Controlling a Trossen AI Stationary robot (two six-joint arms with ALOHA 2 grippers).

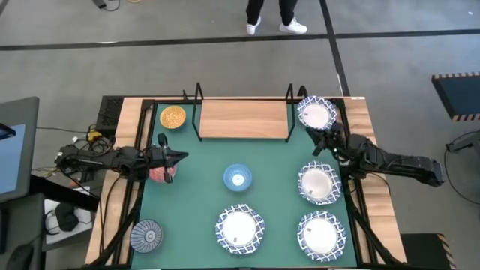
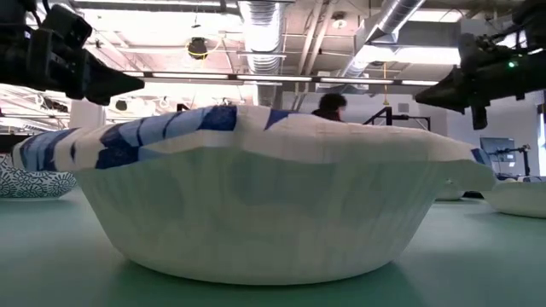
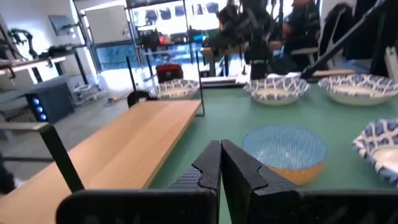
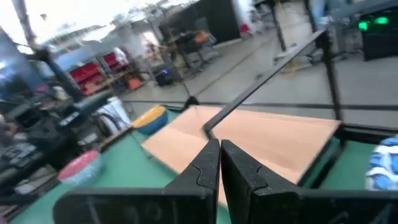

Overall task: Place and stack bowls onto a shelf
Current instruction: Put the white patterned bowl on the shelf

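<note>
- i can read no brand, label or writing on anything.
- nearest me, along the mat's front edge: a grey-blue ribbed bowl (image 1: 146,235) and two white lattice-rim bowls (image 1: 240,228).
- mid-mat: a light blue bowl (image 1: 238,178), with a red bowl (image 1: 158,174) under my left gripper (image 1: 180,157), whose fingers are pressed together on nothing.
- my right gripper (image 1: 315,141) is likewise closed and empty, between two more white bowls on the right.
- farthest: the shelf (image 1: 244,118), bare board, and an orange-yellow bowl (image 1: 173,117) just beside its left end.
- the low view shows one white bowl's side wall; only the high view shows every bowl.
</note>
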